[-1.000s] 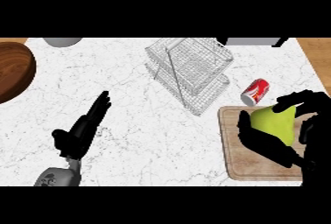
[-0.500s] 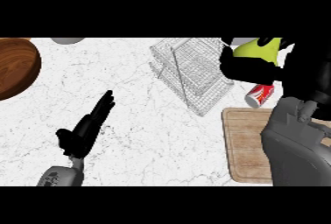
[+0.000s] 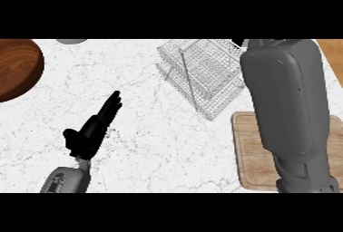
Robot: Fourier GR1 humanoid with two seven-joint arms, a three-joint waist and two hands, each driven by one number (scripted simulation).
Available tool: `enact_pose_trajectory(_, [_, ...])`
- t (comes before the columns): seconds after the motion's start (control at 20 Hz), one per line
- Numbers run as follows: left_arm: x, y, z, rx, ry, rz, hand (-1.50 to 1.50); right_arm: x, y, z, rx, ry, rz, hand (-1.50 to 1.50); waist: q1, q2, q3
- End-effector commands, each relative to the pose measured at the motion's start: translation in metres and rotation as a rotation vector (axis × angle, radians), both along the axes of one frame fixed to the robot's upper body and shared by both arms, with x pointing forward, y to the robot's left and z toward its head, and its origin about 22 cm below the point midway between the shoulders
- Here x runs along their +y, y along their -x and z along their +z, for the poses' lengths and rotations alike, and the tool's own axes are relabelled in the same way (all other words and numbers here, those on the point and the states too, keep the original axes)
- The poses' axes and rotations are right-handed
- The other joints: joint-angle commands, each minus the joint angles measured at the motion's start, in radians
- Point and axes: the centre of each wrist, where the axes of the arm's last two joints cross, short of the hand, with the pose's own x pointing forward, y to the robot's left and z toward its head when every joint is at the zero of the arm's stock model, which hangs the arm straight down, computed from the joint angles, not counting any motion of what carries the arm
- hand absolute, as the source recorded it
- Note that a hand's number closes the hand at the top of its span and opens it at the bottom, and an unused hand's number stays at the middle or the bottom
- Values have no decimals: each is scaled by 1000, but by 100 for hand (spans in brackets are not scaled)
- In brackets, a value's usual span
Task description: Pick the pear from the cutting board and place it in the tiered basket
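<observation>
While a wooden bowl (image 3: 15,68) sits at the far left of the table (image 3: 154,149), our left hand (image 3: 94,129) rests open, fingers straight. Further right stands the tiered basket (image 3: 201,74); our right forearm (image 3: 288,108) stretches past it, over the cutting board (image 3: 251,154). The right hand is out of view, and the pear is nowhere visible. We judge the pick done and placing still unconfirmed.

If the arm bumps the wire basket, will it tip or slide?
Probably slides: the basket is open wire mesh, so likely light, and the marble counter looks smooth. Its stacked tiers seem tall, so tipping is possible too.
</observation>
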Motion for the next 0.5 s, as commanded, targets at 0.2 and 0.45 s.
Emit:
enact_pose_trajectory(0.2, [-1, -5, 1, -14, -14, -19, 0, 33, -53, -10, 56, -64, -26, 150, 9, 5, 0])
enact_pose_trajectory(0.45, [-7, 6, -9, 20, -4, -5, 0, 16, -70, -23, 32, -153, 27, 150, 4, 2, 1])
